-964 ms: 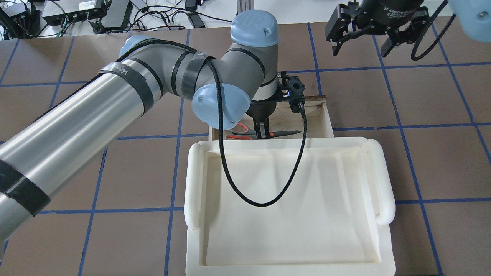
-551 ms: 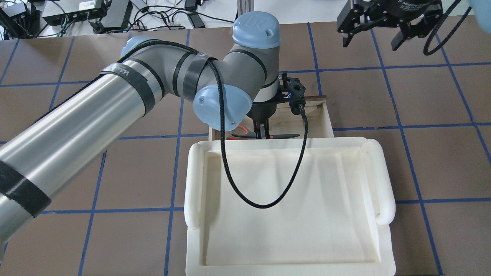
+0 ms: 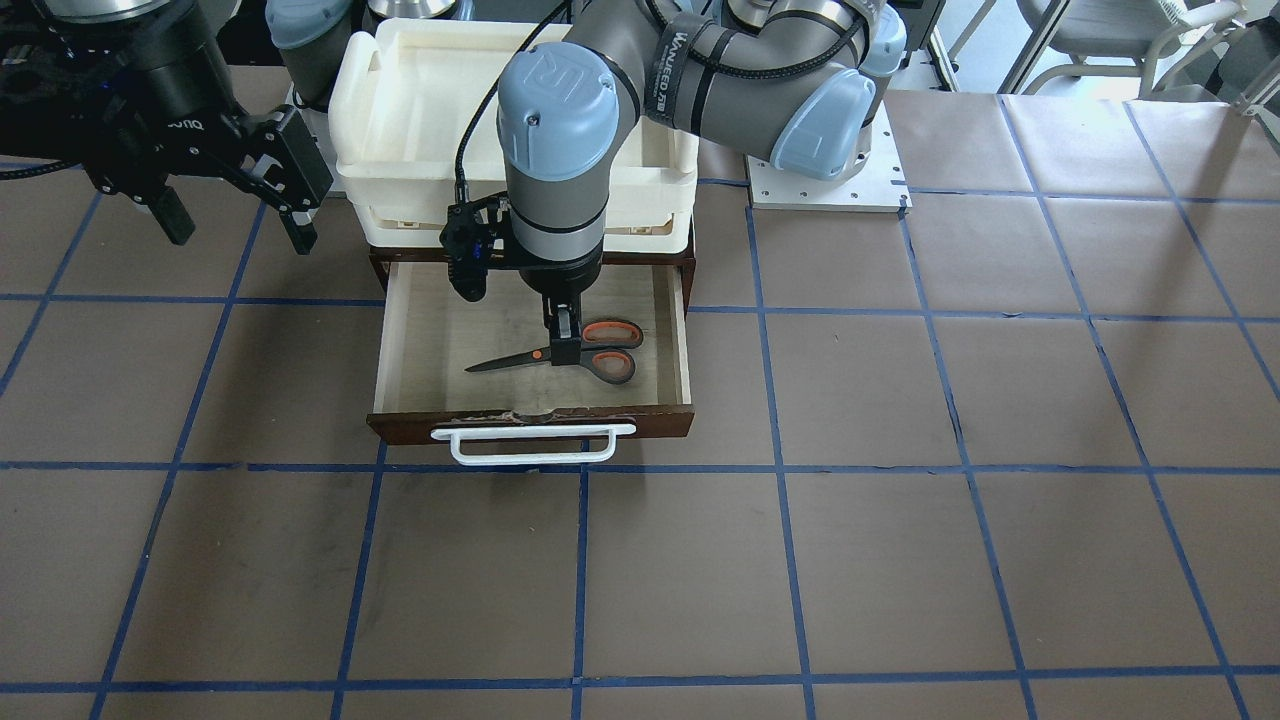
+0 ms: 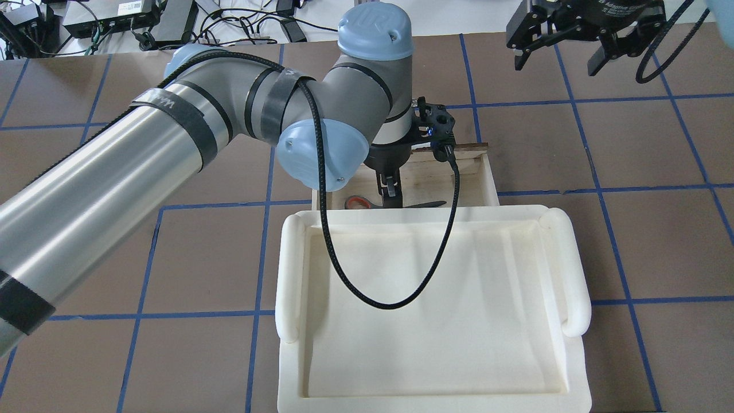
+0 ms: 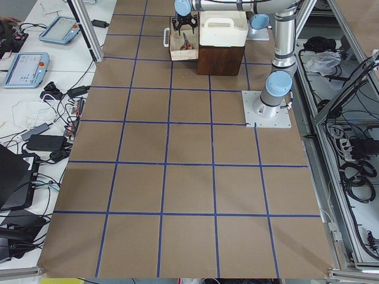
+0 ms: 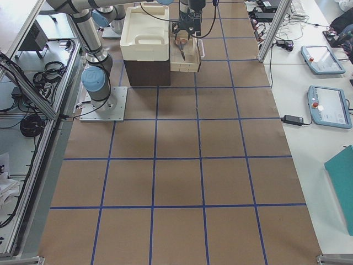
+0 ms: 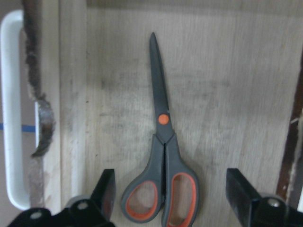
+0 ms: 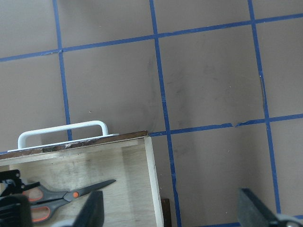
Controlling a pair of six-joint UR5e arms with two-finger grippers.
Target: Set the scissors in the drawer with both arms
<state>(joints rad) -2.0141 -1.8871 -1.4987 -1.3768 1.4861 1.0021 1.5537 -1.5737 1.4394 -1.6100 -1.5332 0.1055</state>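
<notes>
Left wrist-mounted view showed the scissors [image 7: 161, 142] lying flat on the pale floor of the pulled-out drawer [image 3: 430, 330], blades shut, tips pointing sideways, parallel to the front wall with the white bar handle [image 3: 530, 445]. The left hand [image 7: 173, 189] hung just above them, its fingers spread wide either side of the orange-lined loops and touching neither. The right hand [image 4: 556, 57] hovered well apart over the brown worktop [image 3: 900, 500], fingers likewise spread.

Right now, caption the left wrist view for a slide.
Scissors flat in the drawer, left gripper above with jaws open.
</notes>
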